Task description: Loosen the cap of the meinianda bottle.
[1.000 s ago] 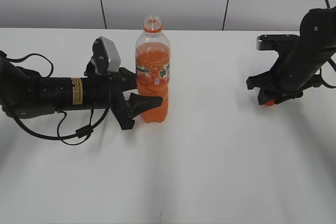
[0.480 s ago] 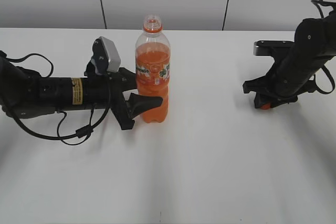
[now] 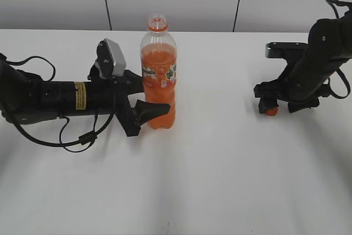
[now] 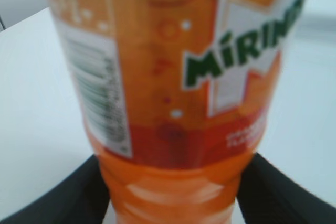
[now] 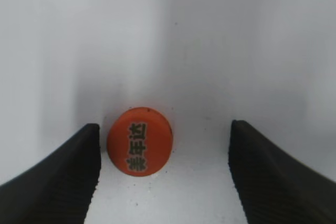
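Note:
The meinianda bottle [image 3: 159, 70] stands upright on the white table with its neck bare and no cap on it. My left gripper [image 3: 151, 105] is open around its lower body; in the left wrist view the bottle [image 4: 173, 103] fills the frame between the two black fingers. The orange cap [image 3: 270, 111] lies flat on the table at the right, under my right gripper [image 3: 278, 105]. In the right wrist view the cap [image 5: 139, 140] rests beside the left finger, and my right gripper [image 5: 164, 166] is open around it with a wide gap on the right.
The white table [image 3: 209, 180] runs to a grey panelled wall at the back. Black cables [image 3: 82, 136] loop from the left arm onto the table.
The right gripper has opened and let the cap go onto the table. The bottle shifted slightly and the left gripper opened a little.

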Robot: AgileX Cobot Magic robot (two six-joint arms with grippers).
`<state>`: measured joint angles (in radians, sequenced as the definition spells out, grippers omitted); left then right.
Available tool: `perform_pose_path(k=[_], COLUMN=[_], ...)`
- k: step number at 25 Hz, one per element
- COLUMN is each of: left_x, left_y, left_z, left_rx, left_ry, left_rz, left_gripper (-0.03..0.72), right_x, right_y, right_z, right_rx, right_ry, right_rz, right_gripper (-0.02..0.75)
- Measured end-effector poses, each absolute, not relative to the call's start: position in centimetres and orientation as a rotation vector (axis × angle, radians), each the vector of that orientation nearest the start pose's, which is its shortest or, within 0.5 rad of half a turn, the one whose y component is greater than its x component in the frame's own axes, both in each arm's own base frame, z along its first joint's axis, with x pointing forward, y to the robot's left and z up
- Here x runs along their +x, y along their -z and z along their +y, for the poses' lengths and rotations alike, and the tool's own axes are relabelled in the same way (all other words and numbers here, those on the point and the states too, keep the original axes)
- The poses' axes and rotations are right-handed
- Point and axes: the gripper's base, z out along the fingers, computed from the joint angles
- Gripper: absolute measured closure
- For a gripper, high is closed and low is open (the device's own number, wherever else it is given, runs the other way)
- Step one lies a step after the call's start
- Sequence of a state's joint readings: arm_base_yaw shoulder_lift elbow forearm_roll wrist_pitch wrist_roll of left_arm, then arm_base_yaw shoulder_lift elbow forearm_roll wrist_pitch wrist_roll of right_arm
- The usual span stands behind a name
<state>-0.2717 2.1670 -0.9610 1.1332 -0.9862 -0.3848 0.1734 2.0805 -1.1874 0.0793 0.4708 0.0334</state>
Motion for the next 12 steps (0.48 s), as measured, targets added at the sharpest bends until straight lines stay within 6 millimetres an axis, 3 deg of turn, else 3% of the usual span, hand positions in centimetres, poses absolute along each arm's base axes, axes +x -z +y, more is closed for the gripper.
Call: perform_pose_path(k=[5, 12], left_x=[33.86, 34.06], left_y=[-8.73, -8.66], left_z=[-16.54, -16.08], left_rx=[1.169, 1.163], left_ry=[0.77, 0.758], left_rz=[1.624, 1.636], left_gripper=[0.107, 0.094], right_x=[38.09, 38.08], right_y=[-9.8, -9.85], right_z=[7.06, 7.12], right_rx=[-0.091, -0.105], right_ry=[-0.12, -0.128], right_rz=[2.852, 2.852], right_gripper=[0.16, 0.16])
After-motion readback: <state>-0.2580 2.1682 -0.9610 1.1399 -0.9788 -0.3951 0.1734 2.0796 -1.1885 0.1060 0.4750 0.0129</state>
